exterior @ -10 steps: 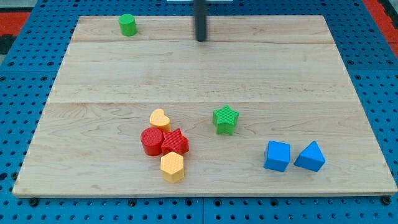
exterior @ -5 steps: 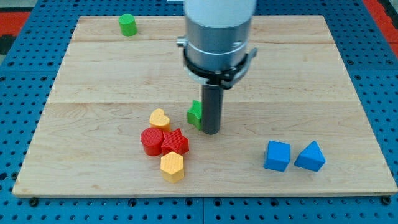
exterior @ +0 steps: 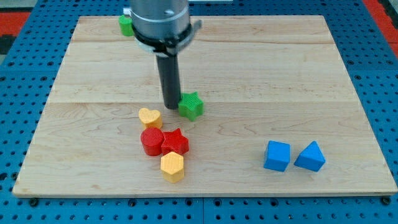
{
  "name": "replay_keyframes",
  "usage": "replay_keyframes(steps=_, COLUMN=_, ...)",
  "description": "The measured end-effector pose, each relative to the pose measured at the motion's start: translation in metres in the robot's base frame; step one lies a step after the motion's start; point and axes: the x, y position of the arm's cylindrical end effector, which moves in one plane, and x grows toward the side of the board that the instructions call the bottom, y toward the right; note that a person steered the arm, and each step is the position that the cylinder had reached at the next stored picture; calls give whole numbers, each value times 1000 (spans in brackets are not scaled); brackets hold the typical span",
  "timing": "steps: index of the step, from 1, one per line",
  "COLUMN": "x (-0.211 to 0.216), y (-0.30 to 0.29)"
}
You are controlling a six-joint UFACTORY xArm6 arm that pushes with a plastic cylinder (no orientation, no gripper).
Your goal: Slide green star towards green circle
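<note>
My tip (exterior: 171, 106) sat on the wooden board (exterior: 311, 74) just to the view's left of the green star (exterior: 191, 106), at the star's nine o'clock and touching or almost touching it. There was no hand on this arm to open or close, only the plain dark rod, so nothing was gripped.

The green star lay near the middle of the board. The green circle (exterior: 125, 25) stood well apart from it, up at about eleven o'clock from the star near the board's top edge, and the arm's grey body hid part of it.

At about seven o'clock from my tip lay the yellow heart (exterior: 150, 117), near but apart from the rod. Below the heart sat the red circle (exterior: 151, 141), touching the red star (exterior: 176, 142) on its three o'clock side, and the yellow hexagon (exterior: 172, 166) lay just under those two.

Toward four o'clock from the green star, well apart, the blue cube (exterior: 277, 155) and a blue triangular block (exterior: 310, 157) stood side by side.
</note>
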Motion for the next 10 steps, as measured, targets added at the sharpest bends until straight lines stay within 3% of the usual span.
replay_keyframes(steps=2, x=39, y=69)
replay_keyframes(steps=3, x=38, y=110)
replay_keyframes(steps=4, x=5, y=90)
replay_keyframes(steps=5, x=-35, y=25)
replay_keyframes(steps=6, x=-44, y=47)
replay_keyframes(steps=7, x=5, y=74)
replay_keyframes(steps=8, x=25, y=106)
replay_keyframes(steps=9, x=-21, y=121)
replay_keyframes(steps=10, x=-64, y=70)
